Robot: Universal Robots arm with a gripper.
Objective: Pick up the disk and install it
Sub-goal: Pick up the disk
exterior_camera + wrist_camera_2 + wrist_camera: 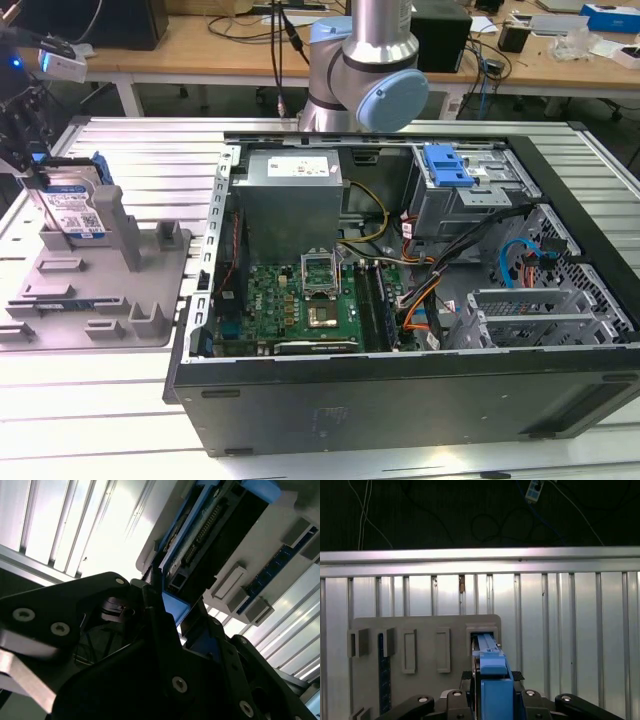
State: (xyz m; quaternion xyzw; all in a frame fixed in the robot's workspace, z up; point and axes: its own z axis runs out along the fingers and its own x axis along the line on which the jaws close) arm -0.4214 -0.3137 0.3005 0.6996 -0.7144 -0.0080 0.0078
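In the exterior view the disk stands on edge in the grey fixture tray at that view's far left. Its silver face with the white-and-blue label shows, with blue rail along its edges. My gripper comes down on its top edge. In the first wrist view the disk appears edge-on as a blue bar running toward the tray's slot, with the black fingers close against both sides. The second wrist view shows the disk and its blue rail pinched in my gripper. The gripper is shut on the disk.
An open computer case lies on the ribbed metal table, to the exterior view's right of the tray. Inside are a motherboard, a power supply, loose cables and a drive cage with a blue latch. The arm's base rises behind the case.
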